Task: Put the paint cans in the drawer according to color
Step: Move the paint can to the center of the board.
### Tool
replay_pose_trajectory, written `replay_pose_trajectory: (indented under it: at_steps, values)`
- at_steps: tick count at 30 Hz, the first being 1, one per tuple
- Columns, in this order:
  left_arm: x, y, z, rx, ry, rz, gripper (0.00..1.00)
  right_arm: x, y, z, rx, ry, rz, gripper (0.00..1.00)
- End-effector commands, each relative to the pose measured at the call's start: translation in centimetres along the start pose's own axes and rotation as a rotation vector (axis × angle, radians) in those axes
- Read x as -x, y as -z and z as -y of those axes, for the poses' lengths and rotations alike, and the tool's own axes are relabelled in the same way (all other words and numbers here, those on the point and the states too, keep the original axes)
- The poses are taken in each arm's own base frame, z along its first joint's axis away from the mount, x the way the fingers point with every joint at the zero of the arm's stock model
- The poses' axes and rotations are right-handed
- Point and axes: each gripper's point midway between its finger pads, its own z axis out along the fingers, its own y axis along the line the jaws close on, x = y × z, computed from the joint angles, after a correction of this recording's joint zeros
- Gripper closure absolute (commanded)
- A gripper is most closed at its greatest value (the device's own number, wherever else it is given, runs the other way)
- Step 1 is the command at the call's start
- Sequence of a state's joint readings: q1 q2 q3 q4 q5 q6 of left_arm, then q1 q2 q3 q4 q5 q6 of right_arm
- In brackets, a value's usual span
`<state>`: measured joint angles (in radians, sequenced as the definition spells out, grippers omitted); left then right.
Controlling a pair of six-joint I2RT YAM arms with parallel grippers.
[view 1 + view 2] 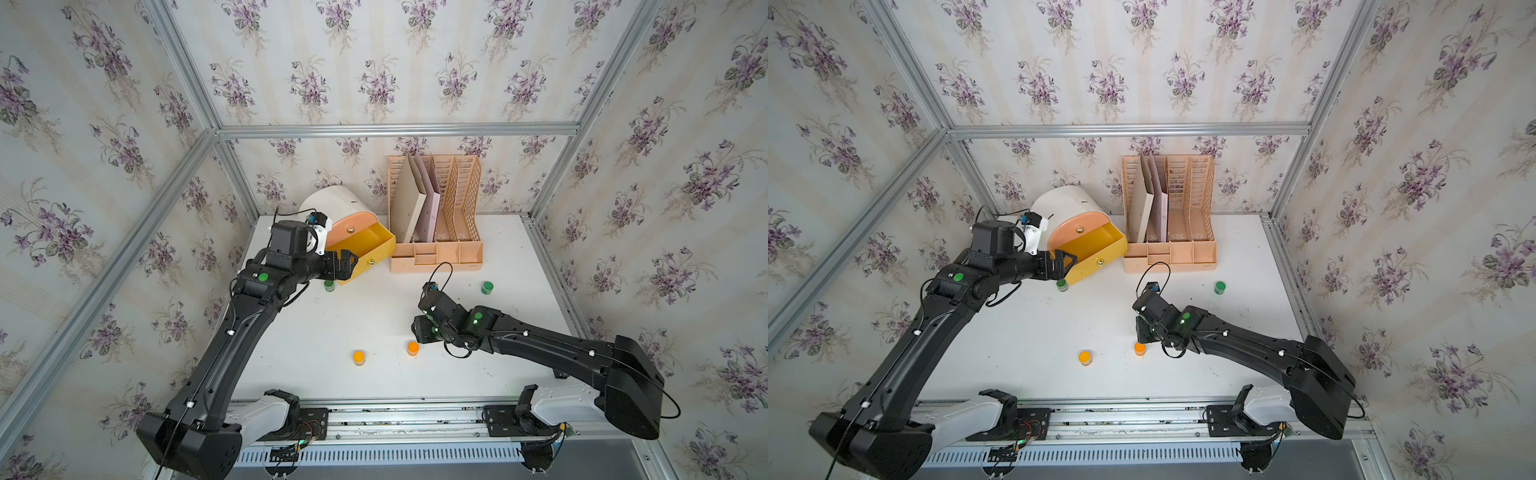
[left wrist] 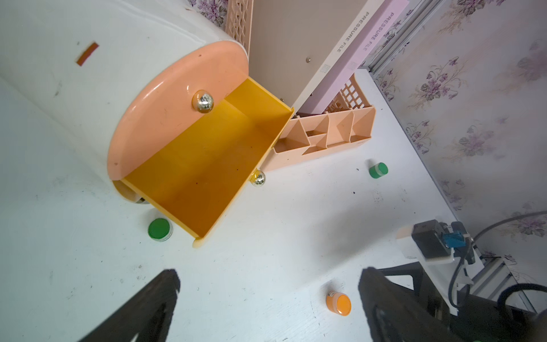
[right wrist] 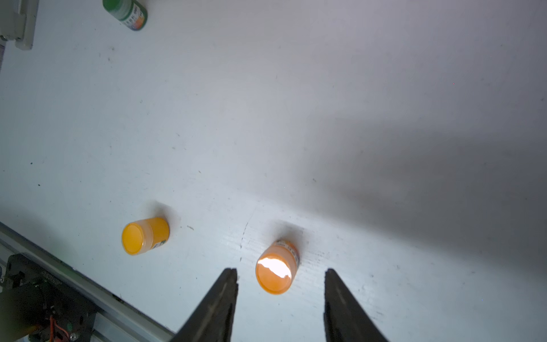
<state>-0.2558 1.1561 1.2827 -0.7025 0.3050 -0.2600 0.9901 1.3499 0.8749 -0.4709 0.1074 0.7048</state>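
Hovering low over the white table point(image 1: 374, 316), the right gripper point(image 3: 281, 271) has its jaws partly spread and pinches nothing. An orange-lidded paint can point(image 3: 277, 266) stands upright on the table below the fingertips, clear of both. A second orange can point(image 3: 143, 236) stands off to one side. The left gripper point(image 2: 270, 274) is spread wide and empty, just beside the pulled-out yellow drawer point(image 2: 201, 171) of the white chest point(image 2: 74, 88). A green-lidded can point(image 2: 159, 229) stands at the drawer's front corner. Another green can point(image 1: 487, 286) stands near the peach file rack point(image 1: 436, 253).
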Motion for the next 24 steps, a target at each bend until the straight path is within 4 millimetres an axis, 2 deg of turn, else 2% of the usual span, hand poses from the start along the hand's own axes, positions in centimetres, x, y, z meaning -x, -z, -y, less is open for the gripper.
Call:
replay_pose_trajectory:
  at_steps: [1,6,15,24]
  values:
    - [-0.7,0.5,-1.2,0.069,-0.02,-0.007,0.01,-2.0,0.0,0.6,-0.057,-0.034,-0.074,0.48]
    - [-1.7,0.7,-1.6,0.086,-0.023,-0.029,0.01,-2.9,-0.6,-0.2,-0.076,-0.011,-0.11,0.46]
    - [-1.6,1.2,-1.3,0.075,-0.032,-0.025,0.01,-4.0,-2.2,-0.8,-0.078,-0.006,-0.148,0.45]
    - [-1.7,1.2,-1.3,0.074,-0.038,-0.03,0.01,-4.7,-4.1,-0.9,-0.098,0.007,-0.183,0.51]
